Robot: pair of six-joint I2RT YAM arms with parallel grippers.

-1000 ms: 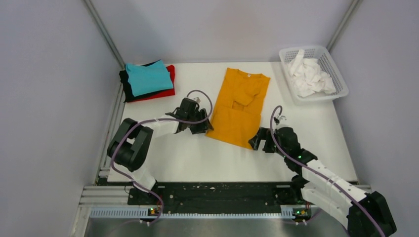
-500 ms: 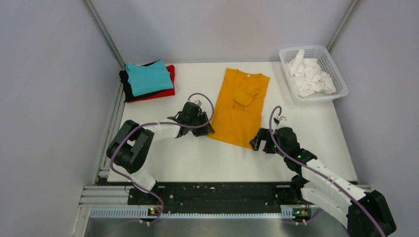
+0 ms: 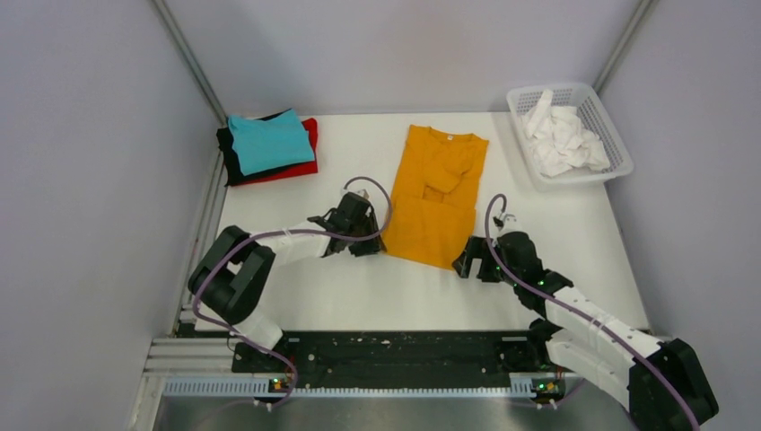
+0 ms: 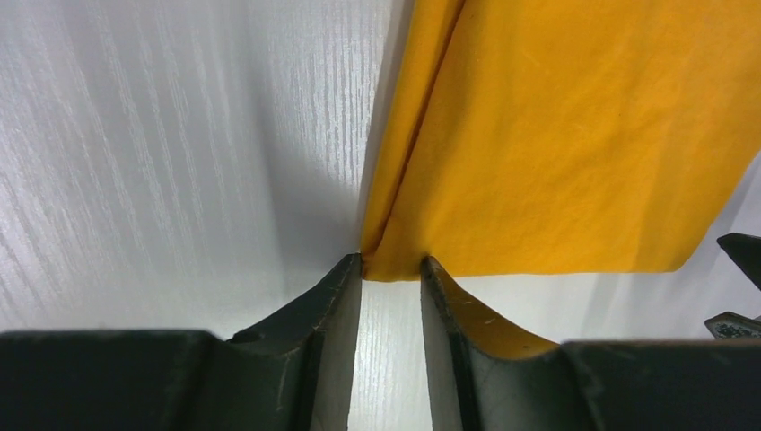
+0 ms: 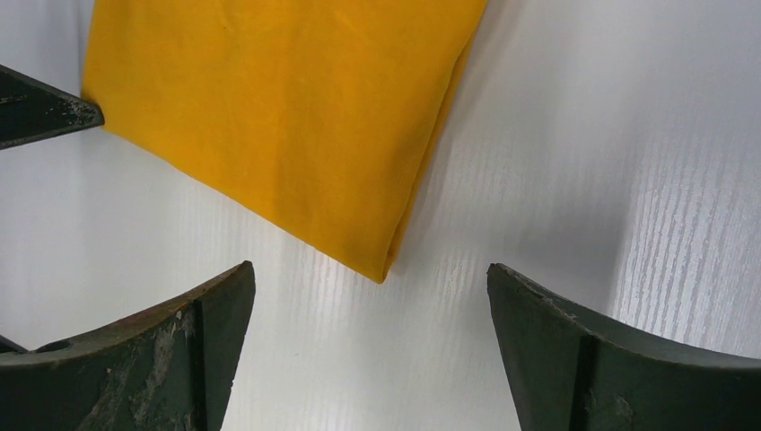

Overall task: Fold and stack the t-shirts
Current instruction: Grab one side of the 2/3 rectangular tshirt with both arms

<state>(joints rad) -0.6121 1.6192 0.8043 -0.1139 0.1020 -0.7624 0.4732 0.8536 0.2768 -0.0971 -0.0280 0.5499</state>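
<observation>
Left gripper (image 4: 391, 260) is sitting low over the table (image 4: 179, 135) with its jaws standing narrowly apart. The near left corner of the mustard-orange t-shirt (image 4: 556, 135) is lying right at its fingertips, and you cannot tell whether it is clamped. Right gripper (image 5: 370, 266) is holding its jaws wide and gripping nothing, with the shirt's near right corner lying just ahead, between its fingers. You are seeing the shirt lying lengthwise at mid-table, collar at the far end. The teal t-shirt (image 3: 269, 141) is sitting folded on the black t-shirt (image 3: 224, 153) and the red t-shirt (image 3: 310, 148) at the far left, well apart from both grippers.
</observation>
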